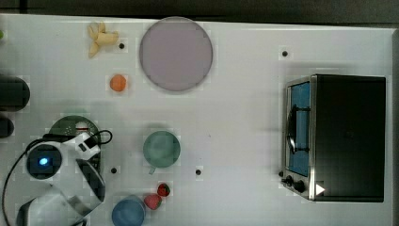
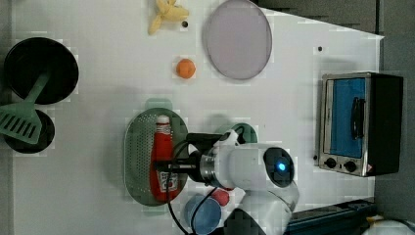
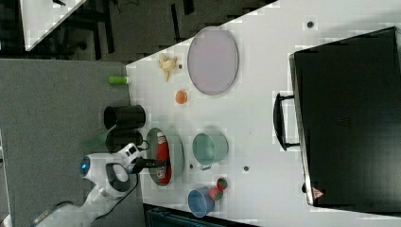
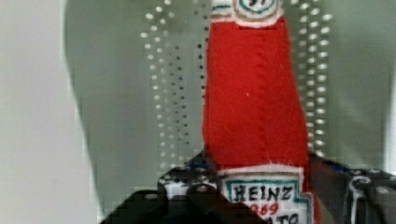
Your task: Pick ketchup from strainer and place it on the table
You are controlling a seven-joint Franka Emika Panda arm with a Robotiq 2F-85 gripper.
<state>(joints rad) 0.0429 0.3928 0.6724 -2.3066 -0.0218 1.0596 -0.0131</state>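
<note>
In the strainer (image 2: 142,156) near the desk's (image 2: 98,186) edge where the arm stands, the ketchup (image 2: 161,159) lies flat along its length, cap pointing away from the arm. The gripper (image 2: 169,166) is down on the bottle at the label, jaws clamped on either side of it in the wrist view, so I'd say the grasp step is basically done. Next it needs a straight lift clear of the rim, then a move over to bare desk.

The ketchup (image 2: 161,156), a red bottle with a white cap, lies flat along the pale green oval strainer (image 2: 137,156), its cap toward twelve o'clock in the left view, on the white surface (image 2: 98,205).
</note>
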